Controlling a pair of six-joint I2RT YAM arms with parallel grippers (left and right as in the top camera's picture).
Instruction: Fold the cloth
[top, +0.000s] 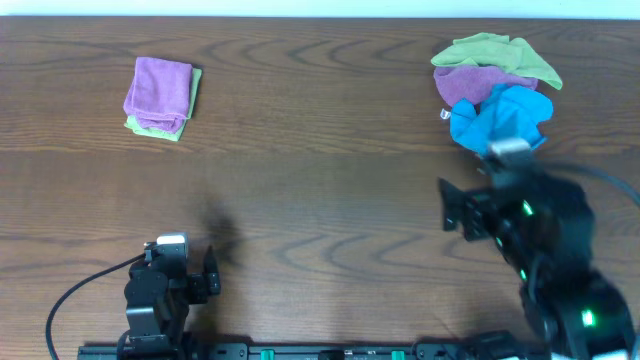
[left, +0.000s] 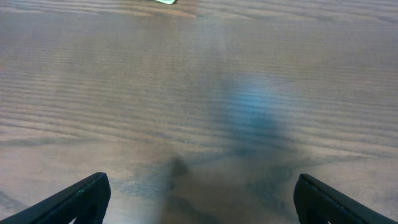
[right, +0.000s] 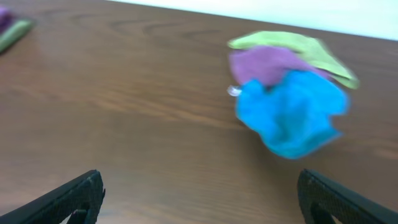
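Observation:
A heap of crumpled cloths lies at the far right of the table: a blue cloth (top: 500, 118) in front, a purple cloth (top: 475, 82) behind it and a green cloth (top: 498, 52) at the back. The right wrist view shows the same heap, with the blue cloth (right: 291, 112), purple cloth (right: 270, 63) and green cloth (right: 292, 43). My right gripper (right: 199, 199) is open and empty, high above the table. My left gripper (left: 199, 199) is open and empty over bare wood near the front left edge.
A stack of folded cloths sits at the far left, a purple one (top: 160, 90) on a green one (top: 150, 127). The wooden table (top: 320, 180) lies between the two groups. The right arm (top: 540, 250) reaches over the front right.

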